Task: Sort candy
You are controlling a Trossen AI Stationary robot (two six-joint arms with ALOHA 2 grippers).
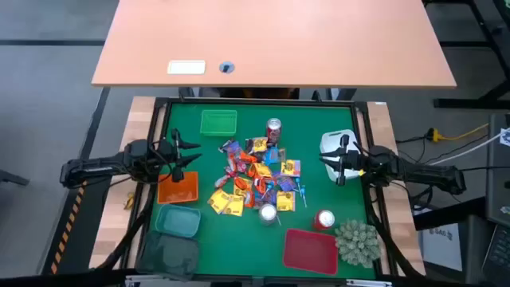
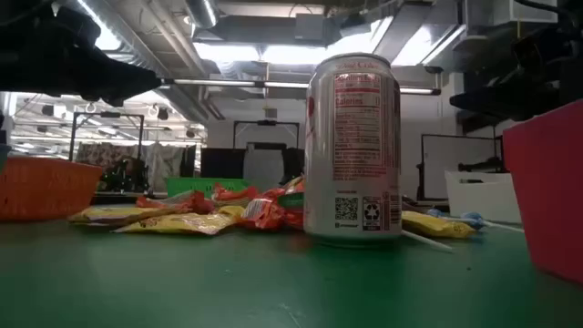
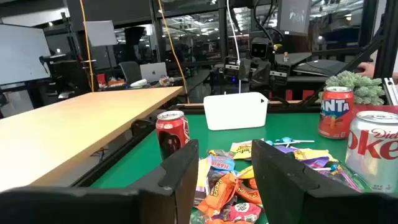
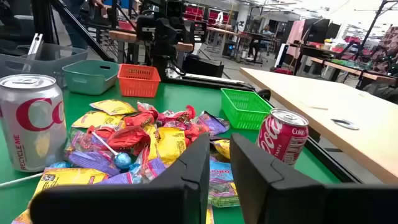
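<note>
Seen from above, the candy (image 1: pixel 256 180) is heaped in a loose pile at the middle of the green table (image 1: pixel 315 127), between three drink cans: one at the far edge of the pile (image 1: pixel 273 128), one at its near edge (image 1: pixel 268 213) and one further right (image 1: pixel 324 219). Bins ring the pile: a green basket (image 1: pixel 217 122) and a white bin (image 1: pixel 333 143) at the far side, an orange basket (image 1: pixel 178 189), a teal bin (image 1: pixel 178 221) and a dark bin (image 1: pixel 169 255) down the left, and a red bin (image 1: pixel 310 249) near the spiky plant (image 1: pixel 356 241) on the right. The left gripper (image 1: pixel 190 152) is held over the mat beside the orange basket, the right gripper (image 1: pixel 328 160) by the white bin; both are clear of the sweets.

At table height, a silver can (image 2: pixel 352 148) is seen upright in front, with wrappers (image 2: pixel 196 217) spread flat behind it and the orange basket (image 2: pixel 44 188) at the left.

In the left wrist view, the left gripper (image 3: pixel 225 168) is shown with its fingers parted and nothing between them, the candy (image 3: pixel 236 183) lying just beyond.

In the right wrist view, the right gripper (image 4: pixel 219 155) is likewise parted and empty, with the pile (image 4: pixel 134 137) spread past it and the green basket (image 4: pixel 244 107) beyond.
</note>
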